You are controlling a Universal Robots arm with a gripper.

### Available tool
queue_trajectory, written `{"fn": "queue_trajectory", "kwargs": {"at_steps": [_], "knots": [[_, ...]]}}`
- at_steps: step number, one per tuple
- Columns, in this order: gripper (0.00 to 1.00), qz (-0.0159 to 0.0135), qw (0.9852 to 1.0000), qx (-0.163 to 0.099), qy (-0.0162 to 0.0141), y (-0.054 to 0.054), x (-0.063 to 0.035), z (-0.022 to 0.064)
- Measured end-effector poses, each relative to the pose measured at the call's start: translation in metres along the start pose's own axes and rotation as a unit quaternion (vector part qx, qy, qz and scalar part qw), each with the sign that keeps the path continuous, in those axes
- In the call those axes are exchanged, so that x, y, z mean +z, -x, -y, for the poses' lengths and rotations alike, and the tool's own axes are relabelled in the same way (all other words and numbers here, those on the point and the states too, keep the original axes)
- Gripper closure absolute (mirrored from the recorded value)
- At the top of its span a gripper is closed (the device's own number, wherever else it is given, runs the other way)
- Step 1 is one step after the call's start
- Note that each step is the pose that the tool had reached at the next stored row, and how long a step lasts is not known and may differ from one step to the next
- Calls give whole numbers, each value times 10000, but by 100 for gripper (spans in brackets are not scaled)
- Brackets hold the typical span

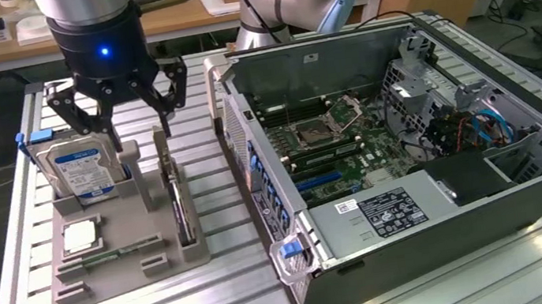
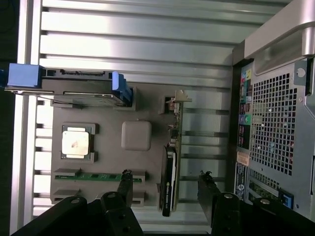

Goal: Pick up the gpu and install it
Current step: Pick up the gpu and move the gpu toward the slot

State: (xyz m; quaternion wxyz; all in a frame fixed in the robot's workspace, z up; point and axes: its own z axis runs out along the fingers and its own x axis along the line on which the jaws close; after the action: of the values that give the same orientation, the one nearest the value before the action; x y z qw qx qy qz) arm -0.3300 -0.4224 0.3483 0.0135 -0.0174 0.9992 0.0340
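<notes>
The gpu (image 1: 182, 208) is a thin dark card standing on edge in a slot at the exterior view's right side of the grey holder tray (image 1: 129, 277). In the wrist view the gpu (image 2: 169, 182) runs lengthwise, with its metal bracket (image 2: 180, 123) at the far end. My gripper (image 1: 138, 137) hangs open above the tray, over the card. Through the wrist camera the gripper (image 2: 165, 178) has one fingertip on each side of the card, well apart from it and holding nothing.
The tray (image 2: 106, 162) also carries a silver hard drive (image 1: 82, 169) with blue rails, a square processor chip (image 1: 81, 236) and a green memory stick (image 1: 105, 259). The open computer case (image 1: 530, 179) lies to the exterior view's right, its motherboard (image 1: 341, 154) exposed.
</notes>
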Motion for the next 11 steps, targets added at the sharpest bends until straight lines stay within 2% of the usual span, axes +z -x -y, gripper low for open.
{"fn": "queue_trajectory", "kwargs": {"at_steps": [11], "knots": [[35, 1, 10000, 0, 1, -1, 42, 7]]}}
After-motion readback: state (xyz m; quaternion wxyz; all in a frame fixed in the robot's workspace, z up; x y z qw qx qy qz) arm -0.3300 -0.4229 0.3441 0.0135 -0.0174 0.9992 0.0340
